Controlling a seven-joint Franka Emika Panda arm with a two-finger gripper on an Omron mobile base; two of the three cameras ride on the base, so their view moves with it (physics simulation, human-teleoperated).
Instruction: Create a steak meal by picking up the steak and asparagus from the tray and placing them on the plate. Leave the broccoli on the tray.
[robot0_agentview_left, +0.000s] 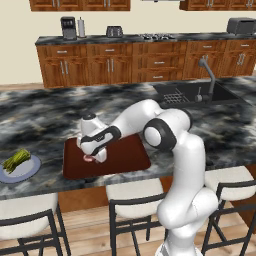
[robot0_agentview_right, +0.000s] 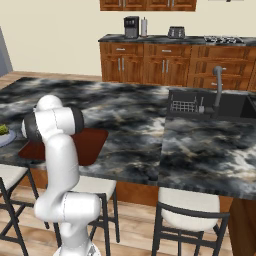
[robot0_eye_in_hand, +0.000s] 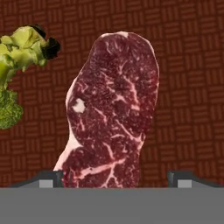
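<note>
The spread, empty gripper (robot0_eye_in_hand: 116, 178) straddles the limp, probably slick steak (robot0_eye_in_hand: 113, 109); best pinched across its narrow waist, broccoli (robot0_eye_in_hand: 17, 70) at nine o'clock.

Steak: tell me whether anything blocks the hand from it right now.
Nothing visible does. The hand hangs directly over the steak with open fingers astride its near end, on the tray. The broccoli lies off to one side, apart from the meat.
</note>
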